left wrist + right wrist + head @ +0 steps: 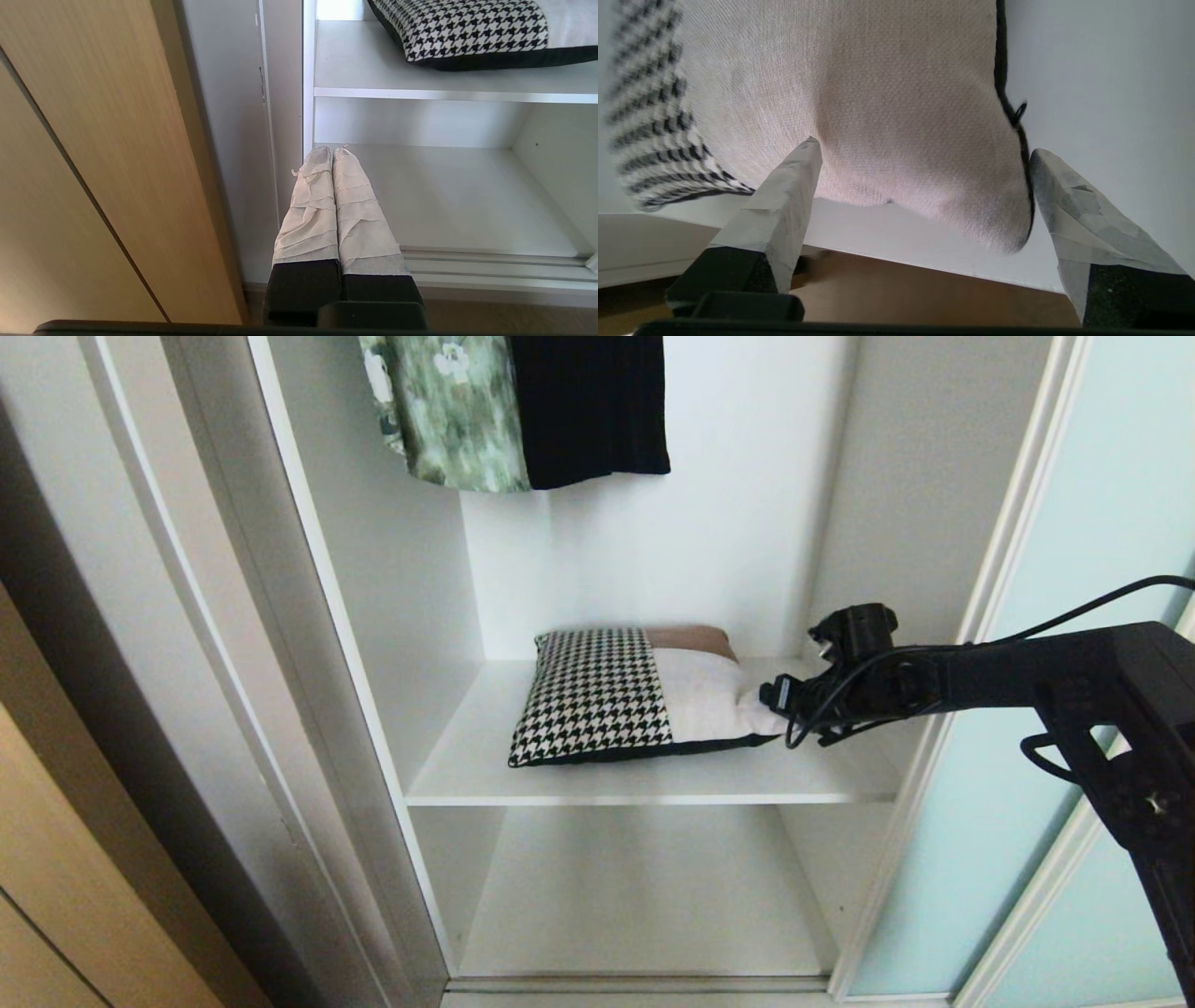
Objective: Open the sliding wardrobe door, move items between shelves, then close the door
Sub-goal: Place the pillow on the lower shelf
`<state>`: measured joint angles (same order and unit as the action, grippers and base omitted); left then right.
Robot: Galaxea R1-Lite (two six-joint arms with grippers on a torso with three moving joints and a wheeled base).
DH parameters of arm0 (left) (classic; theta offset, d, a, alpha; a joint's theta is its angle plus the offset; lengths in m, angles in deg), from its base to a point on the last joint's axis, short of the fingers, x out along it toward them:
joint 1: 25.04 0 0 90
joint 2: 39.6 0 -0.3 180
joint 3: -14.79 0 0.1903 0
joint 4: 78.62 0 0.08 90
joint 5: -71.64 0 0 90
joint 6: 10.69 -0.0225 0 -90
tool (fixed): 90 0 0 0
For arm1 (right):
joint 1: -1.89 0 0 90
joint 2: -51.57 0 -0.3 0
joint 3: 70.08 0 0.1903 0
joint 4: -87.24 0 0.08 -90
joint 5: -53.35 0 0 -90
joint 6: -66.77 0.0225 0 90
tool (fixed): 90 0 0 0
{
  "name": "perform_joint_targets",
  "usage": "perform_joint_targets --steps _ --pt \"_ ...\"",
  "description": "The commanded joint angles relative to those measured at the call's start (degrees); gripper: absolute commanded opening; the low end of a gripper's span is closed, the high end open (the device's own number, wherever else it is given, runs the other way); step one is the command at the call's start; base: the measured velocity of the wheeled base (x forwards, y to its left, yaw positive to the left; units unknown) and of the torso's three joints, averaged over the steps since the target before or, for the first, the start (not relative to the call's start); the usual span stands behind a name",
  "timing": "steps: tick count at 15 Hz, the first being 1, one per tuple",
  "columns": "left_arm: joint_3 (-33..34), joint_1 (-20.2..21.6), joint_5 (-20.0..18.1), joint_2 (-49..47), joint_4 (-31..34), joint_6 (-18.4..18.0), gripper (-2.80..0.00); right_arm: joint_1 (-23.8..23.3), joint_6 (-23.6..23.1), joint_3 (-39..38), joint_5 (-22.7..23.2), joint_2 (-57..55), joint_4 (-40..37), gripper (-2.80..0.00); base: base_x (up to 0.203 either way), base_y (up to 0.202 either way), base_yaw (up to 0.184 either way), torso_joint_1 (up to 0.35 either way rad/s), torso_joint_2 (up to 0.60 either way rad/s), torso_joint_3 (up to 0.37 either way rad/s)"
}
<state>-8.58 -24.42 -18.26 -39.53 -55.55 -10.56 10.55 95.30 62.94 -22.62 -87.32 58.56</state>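
On the upper white shelf I see the houndstooth-and-cream cushion; my right end effector straddles its cream corner, fingers spread. Left end effector pressed together by the floor-level shelf.

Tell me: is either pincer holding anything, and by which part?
Nothing. Right pincer stands open around the cushion's cream corner; left pincer is shut, empty.

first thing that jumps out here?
The houndstooth-and-cream cushion lying on the upper white shelf of the open wardrobe, with the right gripper open at its cream end. Above hang a green floral garment and a black garment.
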Motion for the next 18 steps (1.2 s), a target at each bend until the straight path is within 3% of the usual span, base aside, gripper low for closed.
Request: perform_joint_targets --steps 1,3,8,9,10,15,18 --pt "0.01 0.01 0.03 -0.07 -0.02 0.04 -2.8 -0.68 1.19 1.1 5.07 -1.73 0.35 0.0 0.0 0.0 0.0 0.0 0.0 0.0" --pt "0.05 -0.01 -0.01 -0.07 -0.05 0.04 -2.8 -0.84 3.2 1.09 6.71 -2.0 1.71 0.0 0.0 0.0 0.0 0.0 0.0 0.0" --pt "0.03 0.08 -0.01 -0.07 -0.05 0.04 -2.8 -0.76 3.2 1.33 6.88 -3.93 3.32 0.0 0.0 0.0 0.0 0.0 0.0 0.0" --pt "0.0 -0.01 0.03 -0.07 -0.05 0.04 -2.8 -0.75 3.34 1.35 6.85 -4.42 4.64 -1.07 0.0 0.0 0.0 0.0 0.0 0.0" --pt "0.05 0.04 -0.01 -0.07 -0.05 0.04 -2.8 -0.75 3.45 1.36 6.67 -5.14 6.5 -2.8 0.0 0.0 0.0 0.0 0.0 0.0" --pt "0.09 -0.01 -0.01 -0.07 -0.05 0.04 -2.8 -0.75 3.23 1.36 6.3 -7.65 13.69 -2.8 0.0 0.0 0.0 0.0 0.0 0.0" --pt "0.02 0.03 -0.01 -0.07 -0.05 0.04 -2.8 -0.84 3.26 1.29 6.36 -7.82 13.87 -2.8 0.0 0.0 0.0 0.0 0.0 0.0"
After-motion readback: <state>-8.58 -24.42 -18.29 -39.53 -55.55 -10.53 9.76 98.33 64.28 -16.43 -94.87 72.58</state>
